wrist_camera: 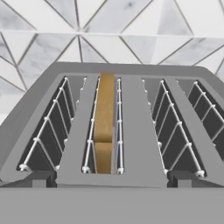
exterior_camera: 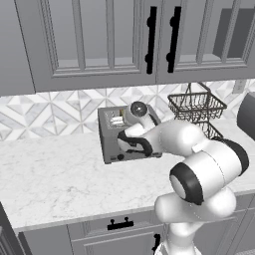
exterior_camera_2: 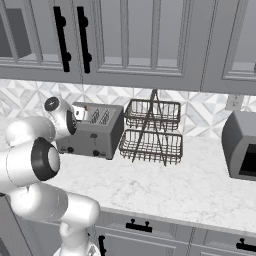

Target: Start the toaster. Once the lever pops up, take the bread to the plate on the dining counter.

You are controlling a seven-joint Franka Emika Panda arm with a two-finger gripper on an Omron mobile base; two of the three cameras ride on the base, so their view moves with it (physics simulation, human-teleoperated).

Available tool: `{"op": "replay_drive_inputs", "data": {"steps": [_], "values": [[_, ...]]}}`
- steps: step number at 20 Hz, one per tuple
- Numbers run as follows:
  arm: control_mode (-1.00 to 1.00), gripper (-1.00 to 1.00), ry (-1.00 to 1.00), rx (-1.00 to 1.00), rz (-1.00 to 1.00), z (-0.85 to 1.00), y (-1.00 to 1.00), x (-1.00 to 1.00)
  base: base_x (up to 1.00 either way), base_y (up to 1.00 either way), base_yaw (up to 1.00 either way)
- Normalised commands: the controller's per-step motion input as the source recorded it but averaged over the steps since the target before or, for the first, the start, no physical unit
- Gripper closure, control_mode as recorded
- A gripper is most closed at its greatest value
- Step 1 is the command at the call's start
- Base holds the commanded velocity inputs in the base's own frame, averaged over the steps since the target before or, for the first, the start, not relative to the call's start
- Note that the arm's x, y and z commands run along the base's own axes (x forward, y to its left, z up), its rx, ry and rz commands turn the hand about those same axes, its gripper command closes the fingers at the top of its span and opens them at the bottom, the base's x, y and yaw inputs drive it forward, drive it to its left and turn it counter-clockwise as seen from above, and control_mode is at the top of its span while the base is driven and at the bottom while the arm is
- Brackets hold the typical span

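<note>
1. Toaster (exterior_camera: 112, 137) — the boxy grey four-slot unit you see standing on the marble counter (exterior_camera: 55, 184), its back close to the patterned tile backsplash (exterior_camera: 45, 112). In the right base view the toaster (exterior_camera_2: 97, 132) sits just left of a two-tier wire basket rack (exterior_camera_2: 152, 132); two black knobs line the lower edge of its front.
2. Bread (wrist_camera: 104, 124) — one golden-orange slice seen edge-on, upright in the second slot from the left in the hand view. It sits down inside the slot, between the white wire guides. The other three slots of the toaster (wrist_camera: 131, 131) show bare wire guides.
3. Gripper (exterior_camera: 130, 142) — your arm reaches forward from the base and the hand sits at the toaster's front, partly covering it in the left base view. The fingers themselves are not clear in any view, so the pictures alone do not show the jaw spacing; the jaws stand fully spread, and nothing is seen held between them.
4. Hand camera — you look down and forward over the toaster's top, with the front edge of the housing nearest you and the backsplash beyond.
5. Surroundings — grey upper cabinets (exterior_camera_2: 145, 35) with black bar handles hang above the counter; grey drawers (exterior_camera: 117, 229) with black pulls run under it. A dark grey appliance (exterior_camera_2: 240, 147) stands on the counter, well apart to the right of the wire rack.
</note>
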Motion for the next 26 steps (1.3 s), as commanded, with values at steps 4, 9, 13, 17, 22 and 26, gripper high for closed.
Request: {"op": "replay_drive_inputs", "data": {"steps": [4, 9, 13, 17, 22, 26], "values": [[-1.00, -1.00, 0.00, 0.00, 0.00, 0.04, 0.00, 0.15, 0.00, 0.00, 0.00], [-1.00, -1.00, 0.00, 0.00, 0.00, 0.02, 0.00, 0.14, 0.00, 0.00, 0.00], [-1.00, -1.00, 0.00, 0.00, 0.00, 0.00, 0.00, 0.14, 0.00, 0.00, 0.00], [-1.00, -1.00, 0.00, 0.00, 0.00, -0.04, 0.00, 0.21, 0.00, 0.00, 0.00], [-1.00, -1.00, 0.00, 0.00, 0.00, -0.02, 0.00, 0.24, 0.00, 0.00, 0.00], [-1.00, -1.00, 0.00, 0.00, 0.00, -0.16, 0.00, 0.16, 0.00, 0.00, 0.00]]}}
